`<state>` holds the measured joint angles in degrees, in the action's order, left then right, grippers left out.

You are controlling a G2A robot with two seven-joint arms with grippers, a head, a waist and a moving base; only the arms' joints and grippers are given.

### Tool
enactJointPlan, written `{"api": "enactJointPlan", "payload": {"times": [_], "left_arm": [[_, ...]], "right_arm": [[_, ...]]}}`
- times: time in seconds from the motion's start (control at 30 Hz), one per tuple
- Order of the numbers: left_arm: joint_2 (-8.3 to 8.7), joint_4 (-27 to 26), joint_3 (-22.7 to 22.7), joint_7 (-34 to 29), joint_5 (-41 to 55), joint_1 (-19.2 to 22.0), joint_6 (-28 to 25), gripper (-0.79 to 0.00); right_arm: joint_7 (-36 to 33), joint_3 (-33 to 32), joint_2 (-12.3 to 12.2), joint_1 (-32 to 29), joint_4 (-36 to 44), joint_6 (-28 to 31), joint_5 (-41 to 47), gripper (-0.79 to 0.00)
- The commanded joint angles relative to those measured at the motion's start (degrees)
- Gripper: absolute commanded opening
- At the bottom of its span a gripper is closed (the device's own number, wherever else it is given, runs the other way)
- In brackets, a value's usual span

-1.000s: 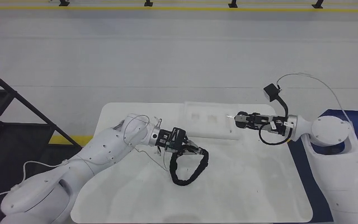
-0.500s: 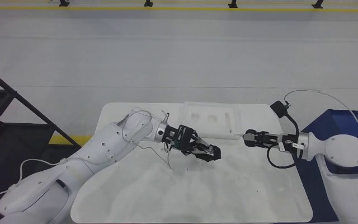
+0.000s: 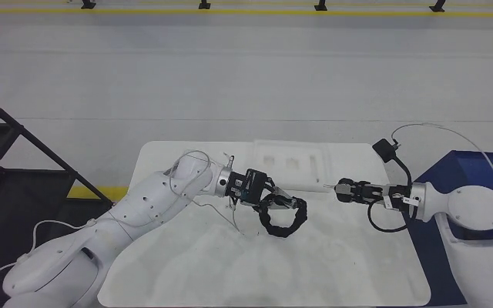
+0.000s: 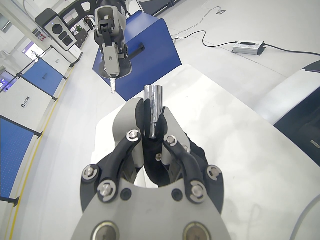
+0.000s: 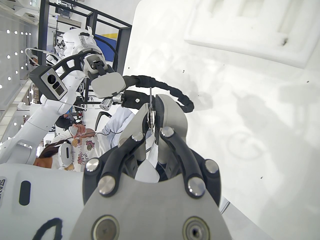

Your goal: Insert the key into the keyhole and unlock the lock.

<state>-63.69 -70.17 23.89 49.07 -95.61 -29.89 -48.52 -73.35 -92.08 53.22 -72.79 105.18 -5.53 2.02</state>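
Since half a second ago the black fabric-sheathed cable lock (image 3: pixel 282 218) has loosened from a tight bunch at the left gripper (image 3: pixel 269 202) into an open loop just beside it, while the right arm has kept its place. The lock's chrome cylinder (image 4: pixel 153 101) juts past the left gripper's fingers, which are clenched on the dark body just behind it. Its round end is turned toward the small silver key (image 4: pixel 112 86). The right gripper (image 5: pixel 151 108) pinches that key by its head, with the blade aimed at the cylinder but well apart from it, both over the white table (image 3: pixel 347 262).

From the left wrist view the blade looks offset from the cylinder's axis. A straight push would probably strike the chrome rim and skid off, or twist the key in the pads (only its head is held). The loose loop could also swing and turn the cylinder off line.

The cable is matt and ribbed, and curls freely. The cylinder is smooth, mirror-bright and likely slippery. The key's blade is thin and straight.

Beyond them a white foam tray (image 3: pixel 293 165) with rectangular recesses lies on the table.
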Motion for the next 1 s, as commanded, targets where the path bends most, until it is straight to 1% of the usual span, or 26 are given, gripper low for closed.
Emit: {"api": "enactJointPlan", "payload": {"times": [0.0,0.03,0.1,0.23,0.4,0.5,0.6,0.8,0.97], "left_arm": [[0.00,0.00,0.00,0.00,0.00,0.00,0.00,-0.785],[-0.04,-0.30,-0.04,-1.05,0.13,-0.72,0.63,-0.785],[-0.27,-0.37,0.15,-1.01,1.39,-1.66,1.07,-0.785],[-1.46,2.25,-0.53,1.42,0.52,-1.01,1.74,-0.785],[-4.13,8.03,-2.85,9.17,-1.99,1.43,2.72,-0.785],[-6.03,11.04,-4.81,11.27,-3.16,2.88,4.57,-0.785],[-7.91,13.32,-7.03,13.62,-2.40,3.72,6.92,-0.785],[-11.07,18.53,-11.36,16.38,-0.02,5.43,9.68,-0.785],[-12.83,21.46,-14.15,17.24,2.19,6.27,10.54,-0.785]], "right_arm": [[0.83,0.28,0.04,-0.61,0.30,-0.20,0.49,-0.785],[0.18,0.35,-0.06,-0.71,0.90,-0.63,0.44,-0.785],[-1.82,-0.08,-0.40,-0.48,2.62,-2.14,-0.69,-0.785],[-6.15,-0.83,-1.11,-0.12,7.16,-5.07,-2.76,-0.785],[-7.28,-1.10,-1.60,-0.55,13.17,-8.24,-3.43,-0.785],[-6.11,-0.58,-1.73,-1.04,16.22,-9.04,-3.80,-0.785],[-5.28,0.26,-1.92,-1.36,18.05,-9.50,-5.27,-0.785],[-5.96,2.65,-2.40,-1.11,20.11,-10.99,-9.15,-0.785],[-5.82,3.80,-2.74,-0.53,20.85,-12.29,-11.47,-0.785]]}}
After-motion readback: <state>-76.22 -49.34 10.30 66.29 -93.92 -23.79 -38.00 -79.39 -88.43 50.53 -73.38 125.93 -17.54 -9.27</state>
